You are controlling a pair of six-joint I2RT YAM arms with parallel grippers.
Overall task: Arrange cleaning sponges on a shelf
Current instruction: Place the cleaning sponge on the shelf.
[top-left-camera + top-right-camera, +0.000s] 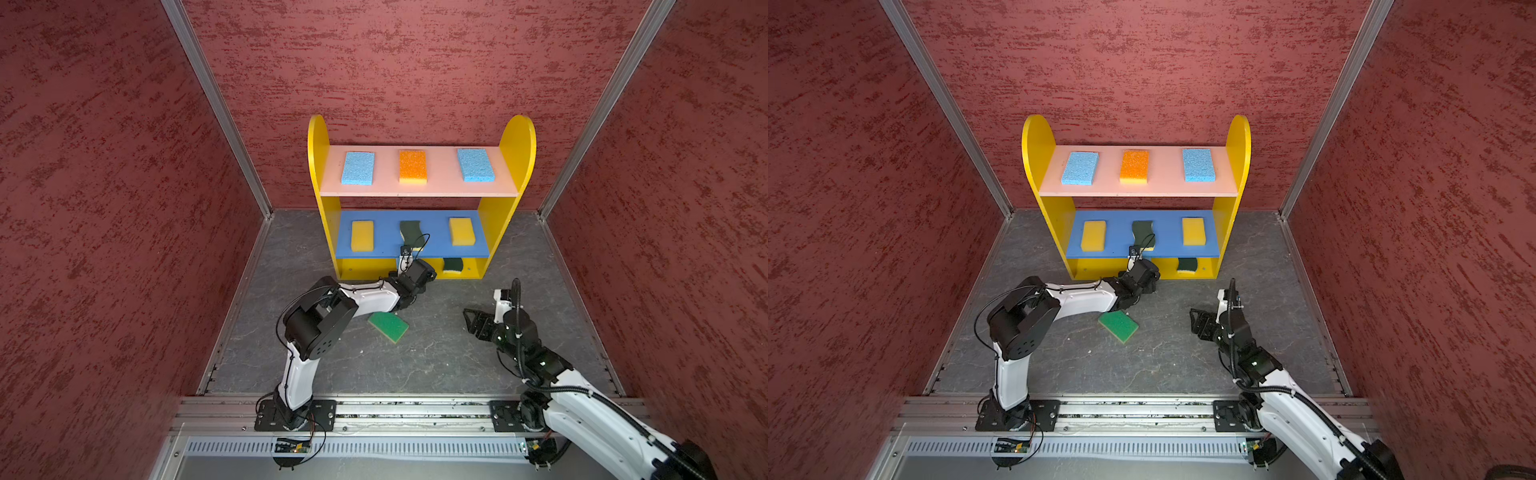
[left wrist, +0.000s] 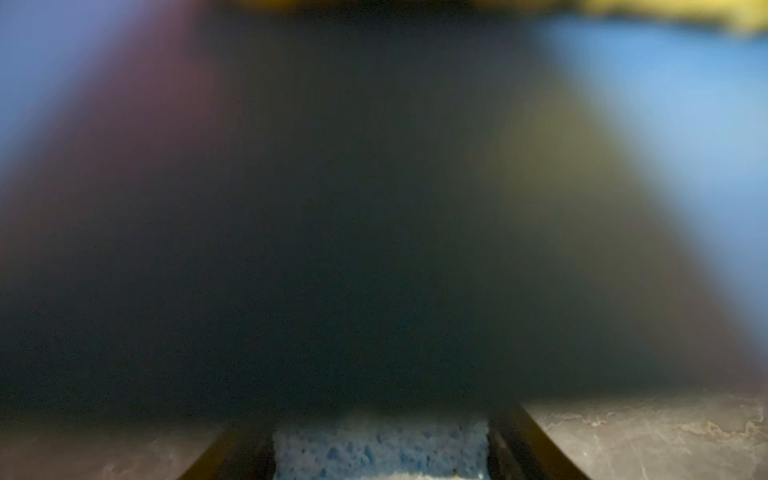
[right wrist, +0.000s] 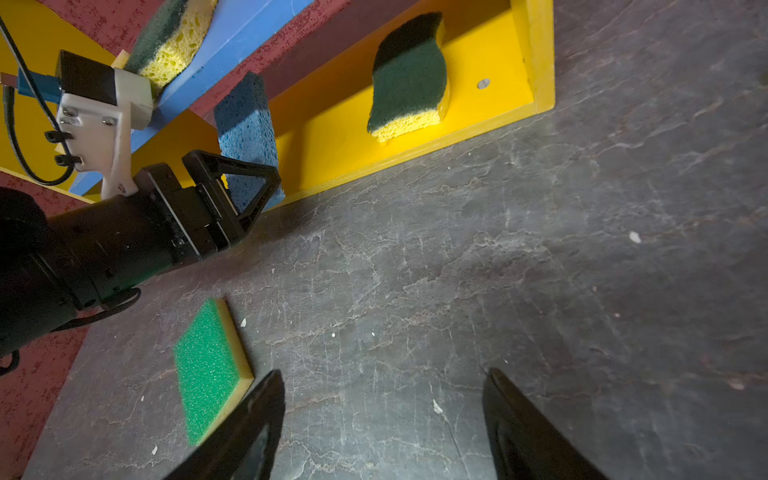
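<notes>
Up close the blue sponge [image 3: 245, 137] is open-pored foam, properly holey. The wavy dark green sponge [image 3: 409, 79] has a fuzzy fibre scourer over yellow foam, and the bright green sponge [image 3: 208, 370] has a grainy top. The shelf [image 3: 332, 137] looks smooth and painted, with a slight sheen. The floor [image 3: 498, 249] is matt and veined like slate. The walls [image 1: 104, 166] are rough, stucco-ish. The rail [image 1: 415, 409] is bare metal, and the left arm's shell [image 1: 365, 297] is glossy white plastic.

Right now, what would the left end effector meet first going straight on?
Holding a light blue foam sponge, the left end effector points into the yellow shelf's open bottom tier. Looks close there; probably the shelf's bottom board, depth unclear.
</notes>
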